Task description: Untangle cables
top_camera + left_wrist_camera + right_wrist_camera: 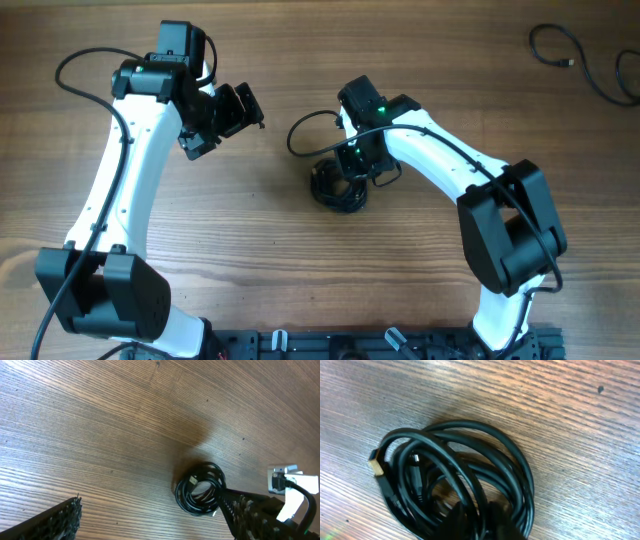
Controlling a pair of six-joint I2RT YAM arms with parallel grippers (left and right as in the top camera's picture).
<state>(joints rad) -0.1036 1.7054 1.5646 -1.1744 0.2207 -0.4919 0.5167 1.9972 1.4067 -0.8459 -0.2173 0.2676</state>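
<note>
The cables [335,196] lie as a small black knotted coil at the table's middle. The thin loop [293,137] to the coil's upper left is my right arm's own cable. In the right wrist view the coil [470,455] fills the frame, with a gold plug end [376,464] at its left. My right gripper [350,178] is down on the coil, and its two fingertips [477,517] are closed round a strand. My left gripper [225,112] is open and empty, left of the coil and apart from it. The left wrist view shows the coil [200,490] between and beyond the spread fingers [150,525].
Two more thin black cords lie loose at the far right back of the wooden table, one [555,47] looped and one [625,82] at the edge. The right arm's white link [287,482] shows beside the coil.
</note>
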